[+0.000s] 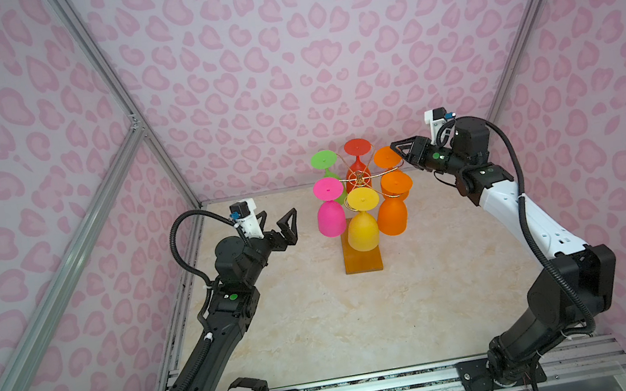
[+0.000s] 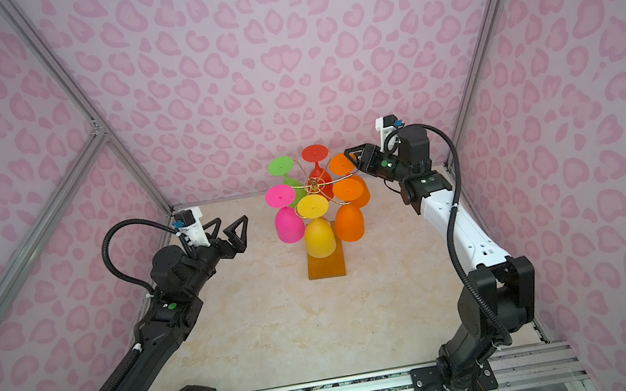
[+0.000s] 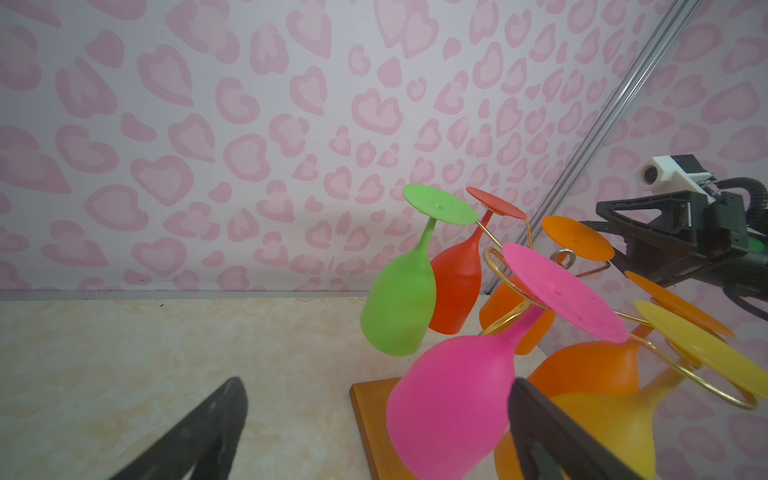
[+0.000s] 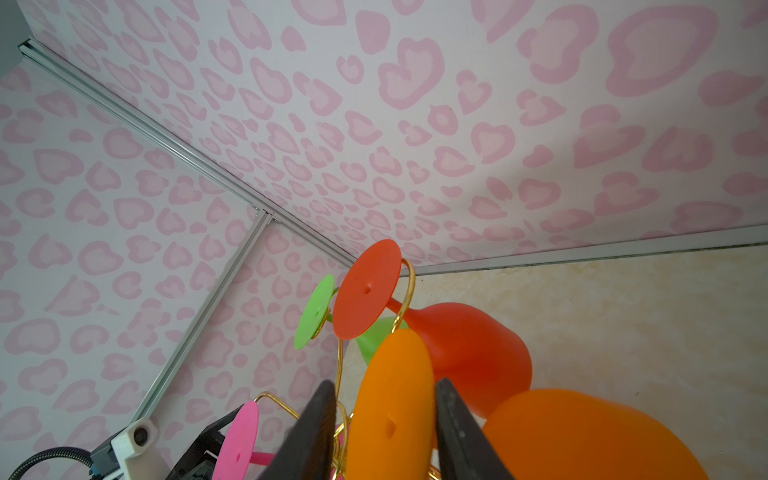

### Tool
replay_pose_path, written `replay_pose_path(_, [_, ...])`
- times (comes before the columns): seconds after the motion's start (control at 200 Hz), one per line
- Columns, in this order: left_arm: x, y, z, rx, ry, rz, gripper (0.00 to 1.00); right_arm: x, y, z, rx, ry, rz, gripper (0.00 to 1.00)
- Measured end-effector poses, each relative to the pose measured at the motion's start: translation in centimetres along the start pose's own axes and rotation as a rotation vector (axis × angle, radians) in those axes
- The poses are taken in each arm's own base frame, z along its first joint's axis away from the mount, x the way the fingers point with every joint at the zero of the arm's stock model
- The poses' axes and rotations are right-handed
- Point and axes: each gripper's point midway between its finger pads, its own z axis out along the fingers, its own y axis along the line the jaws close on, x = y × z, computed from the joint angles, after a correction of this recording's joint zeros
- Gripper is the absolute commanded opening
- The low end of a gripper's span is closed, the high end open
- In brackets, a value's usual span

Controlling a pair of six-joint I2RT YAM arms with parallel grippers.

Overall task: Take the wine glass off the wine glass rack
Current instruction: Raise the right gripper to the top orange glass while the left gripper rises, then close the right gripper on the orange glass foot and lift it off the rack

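The right tool (image 4: pixel 385 384) straddles the foot of the rear orange wine glass (image 4: pixel 392 419), jaws spread, with a gap on one side. The glass hangs on the wine glass rack (image 1: pixel 363 261). The left tool (image 1: pixel 279 217) gapes, well apart.

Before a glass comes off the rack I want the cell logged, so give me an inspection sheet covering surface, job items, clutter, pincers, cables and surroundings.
Surface: beige marbled tabletop, no spills seen.
Job's things: wine glass rack upright on its wooden base; hanging bowl-down are green glass, red glass, pink glass, yellow glass, near orange glass, far orange glass.
Clutter: nothing seen.
Pincers: left pincer open, empty, beside the pink glass; right pincer astride the far orange glass's foot, gap on one side, not clamped.
Cables: black hoses loop along both arms, apart from the rack.
Surroundings: pink heart-print walls, aluminium frame bars.
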Motion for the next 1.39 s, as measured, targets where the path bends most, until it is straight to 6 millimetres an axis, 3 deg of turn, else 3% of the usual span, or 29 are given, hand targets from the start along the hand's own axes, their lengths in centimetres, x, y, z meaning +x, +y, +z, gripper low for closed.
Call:
replay_pose_path(0.18, [0.0, 0.0, 0.0, 0.001, 0.000, 0.000, 0.99, 0.6, -0.5, 0.4, 0.019, 0.030, -0.003, 0.29])
replay_pose_path(0.515, [0.0, 0.0, 0.0, 0.000, 0.000, 0.000, 0.99, 1.0, -0.9, 0.6, 0.034, 0.052, 0.001, 0.00])
replay_pose_path(0.9, [0.1, 0.0, 0.0, 0.001, 0.003, 0.000, 0.99, 0.7, -0.7, 0.7, -0.003, 0.049, 0.090, 0.00])
replay_pose_path(1.27, [0.4, -0.2, 0.2, 0.010, 0.013, -0.002, 1.00, -1.0, -0.3, 0.0, -0.107, 0.001, 0.186, 0.00])
replay_pose_path(1.395, [0.4, -0.2, 0.2, 0.012, 0.015, -0.002, 1.00, -0.9, -1.1, -0.6, -0.102, -0.005, 0.202, 0.00])
